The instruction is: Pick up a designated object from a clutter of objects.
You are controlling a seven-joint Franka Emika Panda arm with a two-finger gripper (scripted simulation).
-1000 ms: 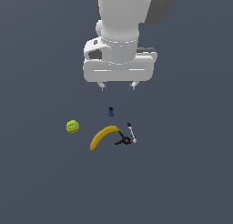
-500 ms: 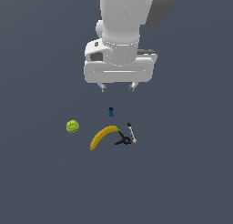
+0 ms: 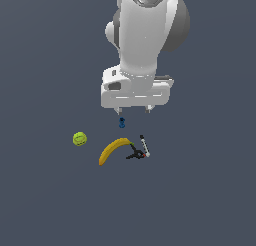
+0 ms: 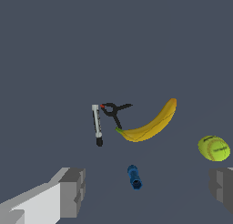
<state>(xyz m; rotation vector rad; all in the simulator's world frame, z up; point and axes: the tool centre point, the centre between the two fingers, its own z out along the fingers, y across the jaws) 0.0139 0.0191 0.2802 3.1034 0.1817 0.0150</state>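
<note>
Dark floor; gripper (image 4: 143,191) jaws spread, high above. Rod (image 4: 97,125) touches clamp (image 4: 113,111), near banana (image 4: 152,124): risk grabbing both.

Distant exterior view facing the arm; closer downward wrist view; shared banana (image 3: 114,150) (image 4: 152,123).

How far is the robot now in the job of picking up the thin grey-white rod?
Nothing looks done yet: the thin grey-white rod lies on the ground beside the black clamp and banana. In hand: the gripper hangs above the clutter, open and empty, with the blue piece between its fingers in the wrist view. Left: descend over the rod, close, lift.
</note>
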